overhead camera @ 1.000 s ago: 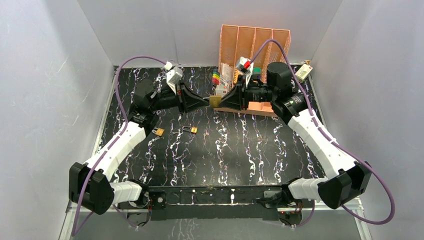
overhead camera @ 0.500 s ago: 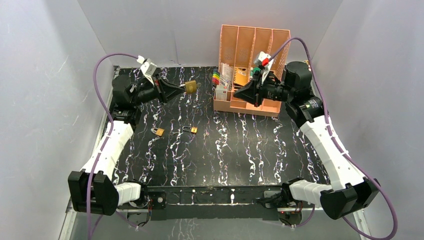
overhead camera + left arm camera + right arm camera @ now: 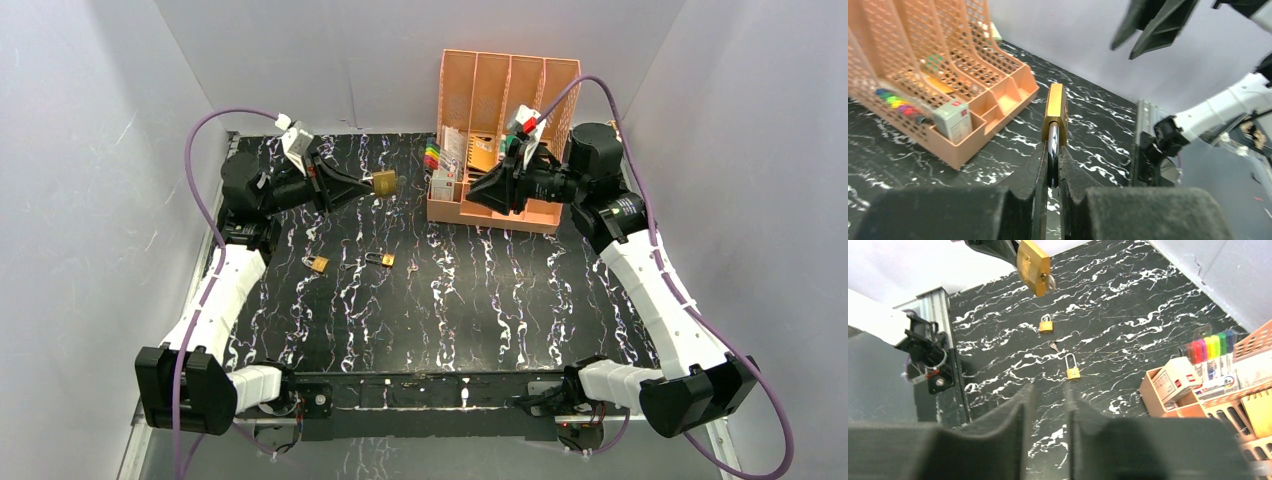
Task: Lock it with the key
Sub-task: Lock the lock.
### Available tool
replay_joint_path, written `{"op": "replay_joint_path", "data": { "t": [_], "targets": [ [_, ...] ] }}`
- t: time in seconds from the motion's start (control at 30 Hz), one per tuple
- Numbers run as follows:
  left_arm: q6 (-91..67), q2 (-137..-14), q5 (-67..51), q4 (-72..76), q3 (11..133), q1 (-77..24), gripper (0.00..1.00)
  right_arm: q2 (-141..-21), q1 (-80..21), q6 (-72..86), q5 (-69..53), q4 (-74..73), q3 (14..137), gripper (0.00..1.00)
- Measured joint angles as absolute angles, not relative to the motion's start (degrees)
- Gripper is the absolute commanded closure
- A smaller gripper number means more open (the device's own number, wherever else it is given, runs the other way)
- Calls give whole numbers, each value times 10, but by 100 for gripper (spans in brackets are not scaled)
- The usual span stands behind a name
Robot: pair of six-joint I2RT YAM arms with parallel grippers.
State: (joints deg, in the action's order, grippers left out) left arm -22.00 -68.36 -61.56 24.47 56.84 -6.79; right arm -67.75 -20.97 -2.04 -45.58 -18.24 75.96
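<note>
My left gripper is shut on the steel shackle of a brass padlock and holds it in the air over the far left of the table. In the left wrist view the padlock stands edge-on just beyond my left gripper. In the right wrist view the same padlock hangs at the top, with a small silver piece, seemingly a key, sticking out of its lower end. My right gripper is open and empty, well apart from the padlock, in front of the organiser; it also shows in its own view.
An orange mesh organiser with markers and small boxes stands at the back. A small brass padlock and a long-shackle padlock lie on the black marbled table. A loose key lies between them.
The two grippers were together at the padlock mid-table. My left arm has swung back left carrying the padlock, and my right gripper has drawn back right, empty.
</note>
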Motion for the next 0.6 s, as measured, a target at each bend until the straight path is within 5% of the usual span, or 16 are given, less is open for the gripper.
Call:
{"op": "replay_joint_path", "data": {
  "t": [0.37, 0.6],
  "targets": [
    [-325, -692, -710, 364, 560, -67, 100, -676, -206, -26, -486, -185, 760, 5],
    [-352, -692, -728, 388, 556, -67, 100, -665, -203, -7, -529, -141, 759, 4]
  ]
}}
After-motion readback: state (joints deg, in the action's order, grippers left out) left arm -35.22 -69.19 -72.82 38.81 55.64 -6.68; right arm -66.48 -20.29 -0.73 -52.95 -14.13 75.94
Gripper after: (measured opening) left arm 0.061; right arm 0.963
